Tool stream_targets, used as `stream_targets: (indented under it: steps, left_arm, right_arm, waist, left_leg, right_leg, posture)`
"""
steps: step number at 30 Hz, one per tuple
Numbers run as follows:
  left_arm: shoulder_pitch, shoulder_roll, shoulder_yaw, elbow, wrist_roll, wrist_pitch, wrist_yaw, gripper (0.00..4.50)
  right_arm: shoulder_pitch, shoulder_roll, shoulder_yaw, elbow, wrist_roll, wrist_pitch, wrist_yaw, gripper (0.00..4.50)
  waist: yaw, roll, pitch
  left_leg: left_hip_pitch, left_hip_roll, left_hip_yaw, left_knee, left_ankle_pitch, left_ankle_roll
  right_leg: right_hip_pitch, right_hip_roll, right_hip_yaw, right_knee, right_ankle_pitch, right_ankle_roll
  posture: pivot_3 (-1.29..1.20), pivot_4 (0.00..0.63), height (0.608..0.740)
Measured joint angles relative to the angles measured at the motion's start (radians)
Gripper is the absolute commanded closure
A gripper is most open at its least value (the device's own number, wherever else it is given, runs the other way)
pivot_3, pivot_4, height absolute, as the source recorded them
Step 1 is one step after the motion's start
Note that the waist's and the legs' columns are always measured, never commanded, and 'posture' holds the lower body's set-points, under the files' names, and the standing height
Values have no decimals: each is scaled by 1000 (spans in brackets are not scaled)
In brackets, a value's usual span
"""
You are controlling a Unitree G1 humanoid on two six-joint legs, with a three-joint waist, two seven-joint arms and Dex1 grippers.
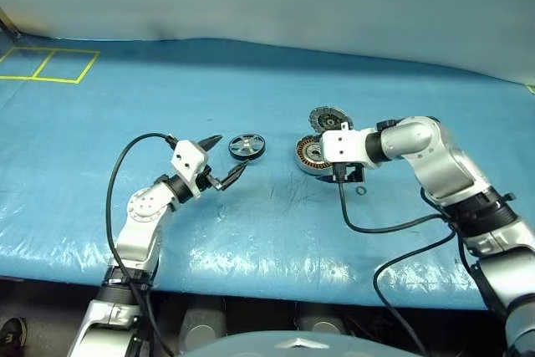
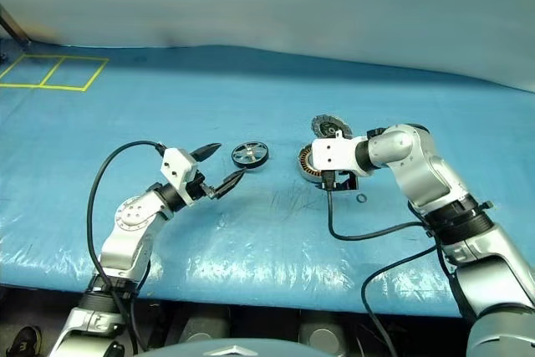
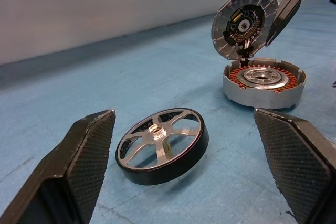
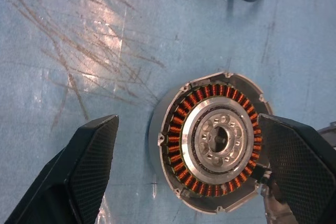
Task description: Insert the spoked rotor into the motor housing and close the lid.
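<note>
Left wrist view: my left gripper [image 3: 184, 174] is spread wide, the spoked rotor [image 3: 161, 145] flat on the bench [image 1: 276, 223] between its fingers. My right gripper [image 4: 184, 169], also spread, hovers over the motor housing [image 4: 212, 140], lid [image 3: 245, 22] upright.

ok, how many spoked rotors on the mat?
1. The spoked rotor lies flat on the blue mat, just ahead of the open left end effector. None sits in the motor housing.

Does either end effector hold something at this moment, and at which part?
Nothing is held. The left end effector is open near the spoked rotor, which lies on the table. The right end effector is open above the motor housing.
</note>
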Motion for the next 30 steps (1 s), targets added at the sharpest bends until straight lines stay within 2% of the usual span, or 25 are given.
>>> stream_targets:
  steps: [12,25,28,30]
  left_arm:
    - [38,1,9,-23,0,-1,21,0]
    - [37,0,9,-23,0,-1,33,0]
    - [37,0,8,-23,0,-1,37,0]
    - [37,0,8,-23,0,-1,40,0]
  right_arm:
    - [-59,78,35,221,-69,-95,45,35]
    - [-91,115,33,336,-104,-130,34,35]
    - [-106,130,34,367,-108,-132,40,601]
    - [-118,135,35,384,-117,-144,41,1232]
  waist:
    - [0,0,1]
    - [-1,1,1]
    - [-1,1,1]
    - [-1,1,1]
  left_leg:
    - [0,0,0,0,0,0]
    - [1,0,0,0,0,0]
    - [1,0,0,0,0,0]
    - [1,0,0,1,0,0]
  right_leg:
    - [0,0,0,1,0,0]
    - [0,0,0,1,0,0]
    - [1,0,0,1,0,0]
    - [1,0,0,1,0,0]
  posture:
    - [0,150,740]
    - [0,150,740]
    - [0,150,740]
    - [0,150,740]
